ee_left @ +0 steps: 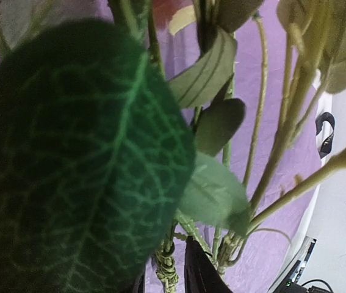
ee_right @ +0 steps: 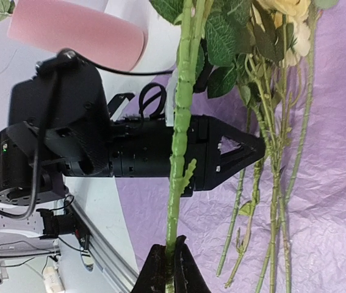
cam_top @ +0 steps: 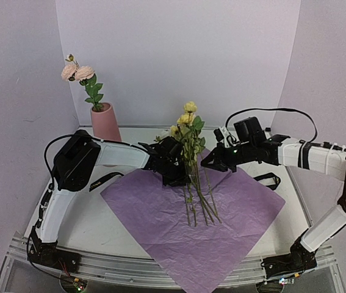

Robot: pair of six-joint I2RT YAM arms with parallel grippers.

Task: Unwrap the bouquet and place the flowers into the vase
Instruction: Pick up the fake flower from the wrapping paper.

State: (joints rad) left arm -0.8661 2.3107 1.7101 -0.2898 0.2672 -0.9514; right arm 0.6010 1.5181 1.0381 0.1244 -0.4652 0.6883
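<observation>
The purple paper sheet (cam_top: 160, 226) lay spread flat on the white desk (cam_top: 87, 226), one corner hanging over the near edge; the flowers (cam_top: 189, 131) stood tilted over its middle, yellow and cream blooms (cam_top: 188, 113) up towards the back wall and the cut ends of the stems resting on the paper; the bunch was loose, with no wrapping round it.

The left hand (cam_top: 174, 166) was at the left side of the bunch, level with the leaves, its fingertips among the stems; its own camera was filled by one big dark green leaf (ee_left: 81, 159) with pale stems beyond; whether the fingers had closed on anything I could not tell.

The right hand (ee_right: 169, 268) came in from the right side and was pinched tight on a single thick green stem (ee_right: 179, 122), which ran straight up from between its fingers and across the front of the left hand's black body.

The pink vase (cam_top: 107, 124) stood upright at the back left of the desk, well apart from the bunch, with two pink blooms (cam_top: 77, 72) and a leafy stem already in it; a black ribbon (cam_top: 270, 179) lay in a loop on the desk just off the right corner of the paper.
</observation>
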